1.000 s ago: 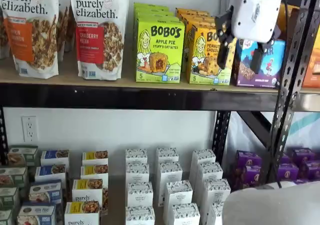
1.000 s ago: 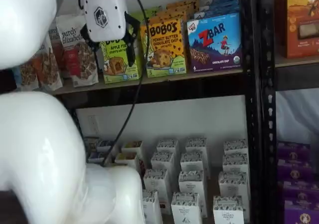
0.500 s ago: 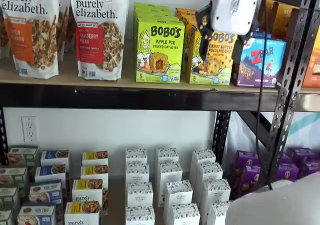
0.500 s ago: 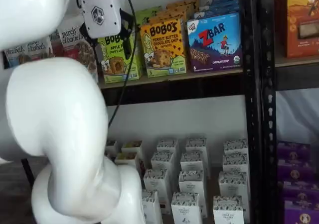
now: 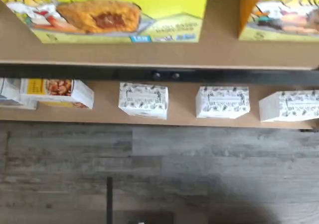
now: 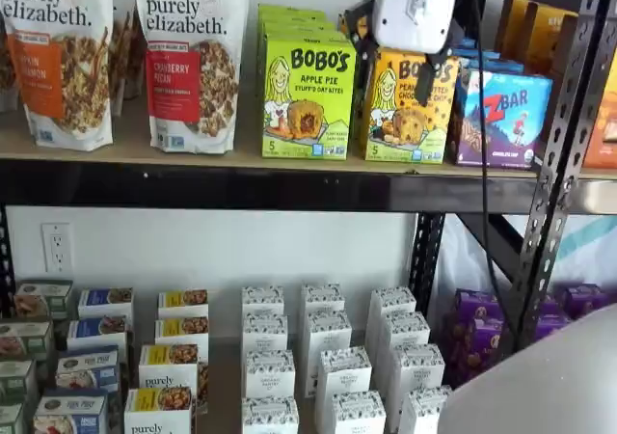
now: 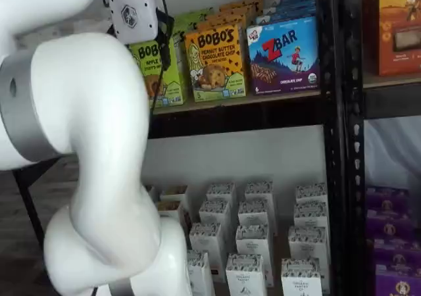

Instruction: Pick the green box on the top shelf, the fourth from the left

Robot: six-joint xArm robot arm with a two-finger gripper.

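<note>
The green box (image 6: 308,96) stands upright on the top shelf (image 6: 193,154), reading "BOBO'S Apple Pie", with more green boxes behind it. In a shelf view (image 7: 166,72) the white arm partly covers it. The wrist view shows its lower front (image 5: 114,15) above the shelf board (image 5: 149,52). My gripper (image 6: 393,56) hangs in front of the yellow-orange Bobo's box (image 6: 405,116), just right of the green box. Its two black fingers stand apart, open and empty. One finger (image 7: 165,45) shows in a shelf view.
Purely Elizabeth bags (image 6: 193,63) stand left of the green box and a blue Zbar box (image 6: 501,121) stands further right. Black perforated uprights (image 6: 564,135) frame the shelf's right side. Small white cartons (image 6: 323,366) fill the lower level. The large white arm (image 7: 99,151) blocks part of a shelf view.
My gripper has moved left along the top shelf, from in front of the Zbar box to in front of the yellow-orange box. The boxes have not moved.
</note>
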